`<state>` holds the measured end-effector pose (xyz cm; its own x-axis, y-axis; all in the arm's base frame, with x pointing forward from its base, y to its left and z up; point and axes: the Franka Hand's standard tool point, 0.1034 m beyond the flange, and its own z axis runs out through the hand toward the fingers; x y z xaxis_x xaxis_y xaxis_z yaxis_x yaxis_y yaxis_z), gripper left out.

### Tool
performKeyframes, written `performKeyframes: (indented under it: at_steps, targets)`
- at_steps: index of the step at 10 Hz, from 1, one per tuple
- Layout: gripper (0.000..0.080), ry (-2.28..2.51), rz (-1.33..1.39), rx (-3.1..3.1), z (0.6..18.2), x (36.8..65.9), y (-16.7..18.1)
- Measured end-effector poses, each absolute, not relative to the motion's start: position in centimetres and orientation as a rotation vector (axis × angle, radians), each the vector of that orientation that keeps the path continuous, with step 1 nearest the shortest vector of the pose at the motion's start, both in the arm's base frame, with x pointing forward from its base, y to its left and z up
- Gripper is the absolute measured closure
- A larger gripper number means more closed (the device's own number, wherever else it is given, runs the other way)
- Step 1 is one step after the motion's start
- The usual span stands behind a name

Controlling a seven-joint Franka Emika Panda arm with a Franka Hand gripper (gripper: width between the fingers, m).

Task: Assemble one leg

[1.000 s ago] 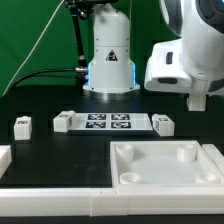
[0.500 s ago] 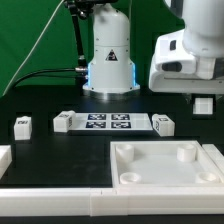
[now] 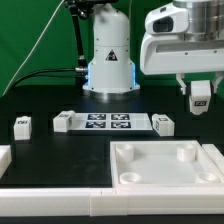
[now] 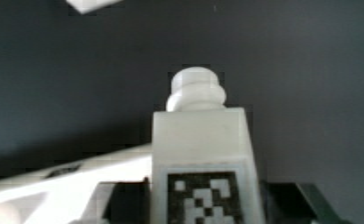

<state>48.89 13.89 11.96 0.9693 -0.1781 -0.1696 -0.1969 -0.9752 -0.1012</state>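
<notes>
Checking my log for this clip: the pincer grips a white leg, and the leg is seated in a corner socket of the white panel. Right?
Not quite. The pincer does grip the leg, but the leg hangs in the air, clear of the white panel and its sockets. The exterior view shows this.

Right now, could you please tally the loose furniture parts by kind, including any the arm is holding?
Small chunky white plastic legs with square tags: 4 (three on the table, one leg held aloft)
Wide white square panel with round corner sockets: 1
Total: 5
</notes>
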Motion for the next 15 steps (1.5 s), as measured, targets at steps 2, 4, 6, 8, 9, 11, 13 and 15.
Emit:
performKeyframes:
  at_steps: [2, 4, 6, 8, 9, 11, 13, 15]
  targets:
    - [0.0509, 0.304, -0.095, -2.99, 12.0, 49.8, 14.7]
    - [0.0509, 0.149, -0.162, -3.012, 11.4, 49.5, 13.8]
    - [0.0509, 0.019, -0.171, -3.034, 11.4, 50.4, 11.1]
    - [0.0509, -0.081, -0.182, -3.05, 11.2, 51.1, 8.9]
    - [0.0509, -0.077, -0.205, -3.047, 11.2, 51.1, 9.1]
    - [0.0509, -0.074, -0.257, -3.045, 11.1, 51.2, 9.0]
    - [0.0509, -0.073, -0.54, -3.017, 11.6, 52.2, 8.7]
    - [0.0509, -0.093, -0.561, -3.014, 11.4, 53.9, 8.7]
